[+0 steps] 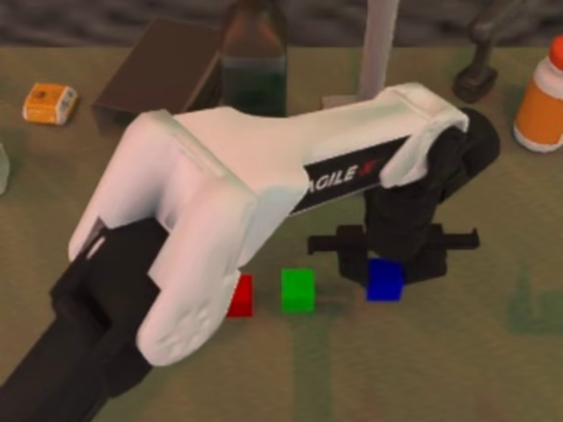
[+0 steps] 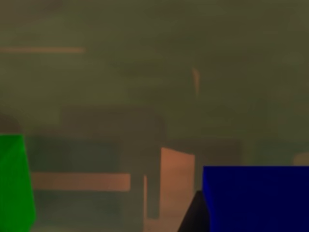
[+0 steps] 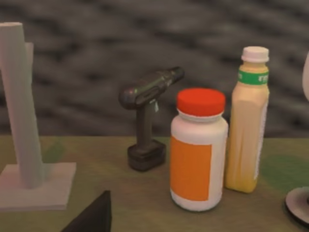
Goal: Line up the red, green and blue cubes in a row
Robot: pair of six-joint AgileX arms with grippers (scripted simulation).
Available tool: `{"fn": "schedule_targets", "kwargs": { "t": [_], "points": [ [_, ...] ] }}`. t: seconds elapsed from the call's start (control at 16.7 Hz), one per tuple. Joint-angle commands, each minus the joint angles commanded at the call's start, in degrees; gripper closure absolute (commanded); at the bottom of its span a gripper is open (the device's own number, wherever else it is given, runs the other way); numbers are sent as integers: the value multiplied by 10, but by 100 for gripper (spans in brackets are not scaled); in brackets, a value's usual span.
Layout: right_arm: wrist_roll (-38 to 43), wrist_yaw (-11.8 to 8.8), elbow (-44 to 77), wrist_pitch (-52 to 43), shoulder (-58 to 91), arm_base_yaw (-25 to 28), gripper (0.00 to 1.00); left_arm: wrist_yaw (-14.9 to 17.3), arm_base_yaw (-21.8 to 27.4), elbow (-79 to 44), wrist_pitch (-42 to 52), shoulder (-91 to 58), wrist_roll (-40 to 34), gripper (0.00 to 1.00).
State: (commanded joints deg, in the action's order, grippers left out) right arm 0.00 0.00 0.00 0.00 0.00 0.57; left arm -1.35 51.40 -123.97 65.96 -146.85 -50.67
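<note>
The red cube [image 1: 241, 297], half hidden under my white left arm, and the green cube [image 1: 297, 290] sit side by side on the table. The blue cube [image 1: 384, 281] is to their right, in line with them but with a wider gap. My left gripper [image 1: 384, 268] is directly over it, shut on its sides. The left wrist view has the blue cube [image 2: 256, 198] pressed against a dark finger [image 2: 195, 215], and the green cube [image 2: 14, 183] at the left edge. My right arm is parked outside the top view. Only one finger [image 3: 94, 215] shows, well off to one side.
Along the back edge stand a dark bottle [image 1: 253, 61], a brown box [image 1: 154, 75], a small orange-and-white box [image 1: 50, 102], a white stand [image 1: 378, 48], a drill [image 1: 479, 53] and an orange jar [image 1: 541, 97]. A yellow bottle [image 3: 248, 125] stands beside the jar.
</note>
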Motion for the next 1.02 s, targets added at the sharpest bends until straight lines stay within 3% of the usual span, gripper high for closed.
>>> {"fn": "schedule_targets", "kwargs": {
  "t": [0.66,1.02],
  "points": [
    [0,0,0,0,0,0,0,0,0,0,0,0,0,2],
    [0,0,0,0,0,0,0,0,0,0,0,0,0,0]
  ]
}}
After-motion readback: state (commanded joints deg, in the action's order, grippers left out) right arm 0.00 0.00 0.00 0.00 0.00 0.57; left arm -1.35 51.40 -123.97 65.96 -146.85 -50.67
